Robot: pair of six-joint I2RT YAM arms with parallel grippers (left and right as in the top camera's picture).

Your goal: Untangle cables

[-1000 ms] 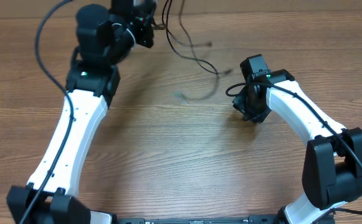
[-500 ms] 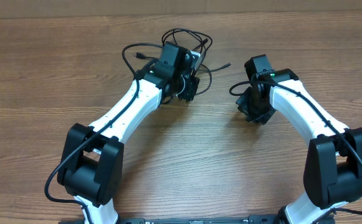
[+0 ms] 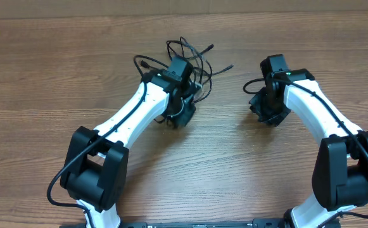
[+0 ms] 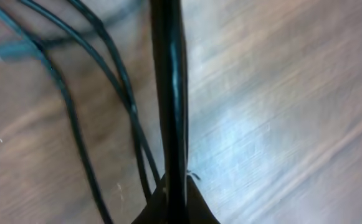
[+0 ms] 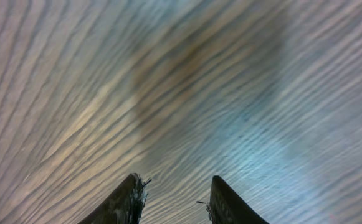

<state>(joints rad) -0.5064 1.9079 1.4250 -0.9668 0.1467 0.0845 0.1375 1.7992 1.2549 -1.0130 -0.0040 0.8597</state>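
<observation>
Left claw (image 4: 172, 200): I'm pinching it fully closed, and a black strand is running straight out from the tips, so I seem to be gripping one of the cables (image 3: 190, 54).
Right claw (image 5: 173, 198): I'm holding it parted, with only bare table (image 5: 187, 93) showing between the fingers.
Cables: they're lying in a loose tangle at the far middle of the table, against my left wrist and apart from my right claw.
Loose strands: three are trailing over the wood beside the pinched one.

— How many arms are there?
— Two: left arm (image 3: 130, 117) and right arm (image 3: 313, 107), on one table (image 3: 38, 76).
— And the cables (image 3: 193, 54)?
— One tangled bunch; I cannot count its strands exactly. From above, three plug tips (image 3: 230, 66) show. The left wrist view shows three thin strands.
</observation>
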